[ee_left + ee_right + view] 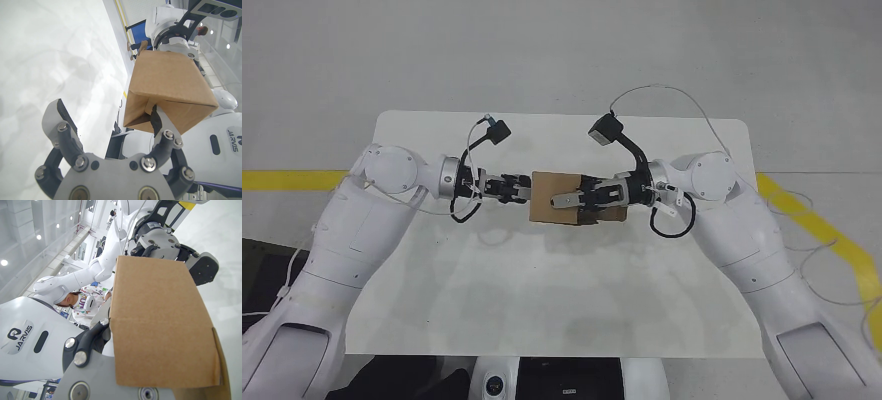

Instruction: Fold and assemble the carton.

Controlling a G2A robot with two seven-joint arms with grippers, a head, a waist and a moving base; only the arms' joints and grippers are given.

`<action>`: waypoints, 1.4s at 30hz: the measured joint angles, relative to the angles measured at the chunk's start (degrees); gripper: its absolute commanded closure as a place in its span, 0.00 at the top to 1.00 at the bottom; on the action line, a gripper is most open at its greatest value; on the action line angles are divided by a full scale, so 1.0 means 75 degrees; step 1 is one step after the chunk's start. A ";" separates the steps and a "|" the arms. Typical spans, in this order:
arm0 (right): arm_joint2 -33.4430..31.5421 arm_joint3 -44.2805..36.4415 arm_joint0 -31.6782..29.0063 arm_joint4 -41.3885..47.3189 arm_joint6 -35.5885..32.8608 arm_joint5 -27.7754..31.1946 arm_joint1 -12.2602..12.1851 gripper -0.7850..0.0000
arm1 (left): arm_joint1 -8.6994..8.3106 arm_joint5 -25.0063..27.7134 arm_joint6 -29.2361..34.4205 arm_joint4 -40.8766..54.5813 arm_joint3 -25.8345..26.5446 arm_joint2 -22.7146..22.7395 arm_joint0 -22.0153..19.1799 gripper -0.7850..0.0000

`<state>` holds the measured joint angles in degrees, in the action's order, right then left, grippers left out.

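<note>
Over the white table (pixel 542 300) the brown carton (pixel 554 197) is held centred between the arms. The right gripper (pixel 574 200) clamps one wall; the left gripper (pixel 520 187) gapes, one finger (pixel 157 121) tucked behind an end flap (pixel 138 111). I'd ease that flap inward slowly, keeping the clamp firm.

Left gripper (pixel 107 108) spread wide, one fingertip (pixel 156 118) tucked into brown carton (pixel 166 79) end flaps, other finger clear; white table (pixel 47 56) beyond.

left gripper (pixel 107 106) jaws wide apart
</note>
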<state>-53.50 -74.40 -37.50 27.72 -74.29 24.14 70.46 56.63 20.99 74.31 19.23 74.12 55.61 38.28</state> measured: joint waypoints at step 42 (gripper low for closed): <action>-0.0087 0.0170 -0.0012 0.0346 -0.0463 0.0318 -0.0039 0.00 | 0.0146 0.1404 -0.0205 0.0073 -0.0544 -0.0179 -0.0079 1.00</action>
<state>-54.16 -73.13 -37.59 30.32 -77.76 26.52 70.17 57.73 31.53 72.77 19.78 70.03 54.26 37.69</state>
